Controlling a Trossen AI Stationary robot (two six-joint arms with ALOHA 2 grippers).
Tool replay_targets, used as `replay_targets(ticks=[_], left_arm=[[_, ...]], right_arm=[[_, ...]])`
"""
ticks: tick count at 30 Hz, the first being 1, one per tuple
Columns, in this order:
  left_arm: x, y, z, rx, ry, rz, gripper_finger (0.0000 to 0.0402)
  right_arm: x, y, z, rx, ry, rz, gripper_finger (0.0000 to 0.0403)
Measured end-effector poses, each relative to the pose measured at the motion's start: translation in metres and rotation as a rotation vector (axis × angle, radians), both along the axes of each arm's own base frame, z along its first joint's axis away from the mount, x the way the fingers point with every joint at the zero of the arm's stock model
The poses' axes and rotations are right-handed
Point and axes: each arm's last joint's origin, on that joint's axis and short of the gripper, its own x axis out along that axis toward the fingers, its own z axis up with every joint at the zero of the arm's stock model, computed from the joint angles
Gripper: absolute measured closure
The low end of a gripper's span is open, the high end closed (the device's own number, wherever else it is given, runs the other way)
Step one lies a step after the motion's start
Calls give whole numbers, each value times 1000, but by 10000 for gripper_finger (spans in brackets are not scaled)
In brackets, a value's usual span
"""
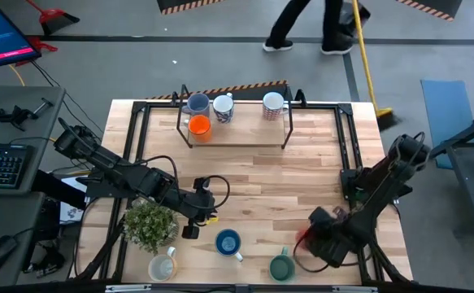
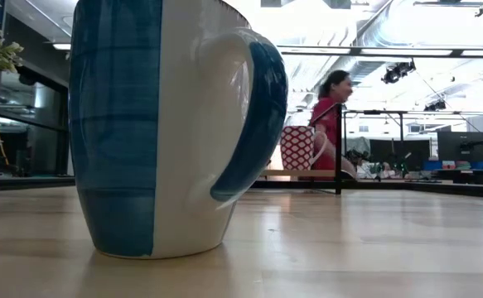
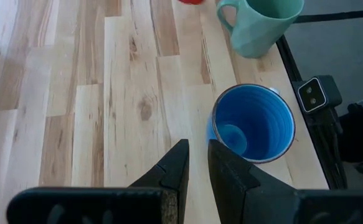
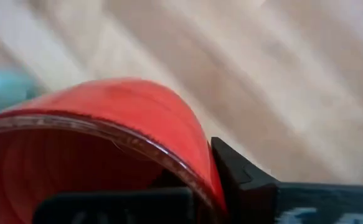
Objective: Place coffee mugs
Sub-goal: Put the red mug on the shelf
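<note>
The red mug fills the right wrist view; in the high view only a red sliver shows under my right gripper near the table's near right corner. My left gripper hovers slightly open over bare wood beside the blue mug, which stands upright. The green mug and the cream mug stand at the near edge. Orange, grey-blue and two white patterned mugs stand on the far rack. My right gripper holds the red mug by its rim. One finger lies against the outside of the wall; the other is hidden, seemingly inside the mug. Whether the mug's base is on the table does not show.
A potted green plant stands close beside my left arm. The black metal rack spans the far middle of the table. Bare wood lies between rack and near mugs. A person walks on the floor beyond the far edge.
</note>
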Motion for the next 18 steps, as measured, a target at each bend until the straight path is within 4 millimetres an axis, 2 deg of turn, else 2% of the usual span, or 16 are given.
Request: replay_targets(ticks=[4,8,14,18], left_arm=[[0,0,0,1,4,-1,351],[-3,1,-3,24,38,-6,351],[-7,10,-7,156,94,-23,351],[-2,30,-10,209,141,-7,351]], right_arm=[[-6,-19,23,-100,-213,-120,401],[-1,-42,42,-228,-438,-211,402],[24,-82,63,-397,-530,-211,402],[43,-113,81,-508,-560,-171,402]])
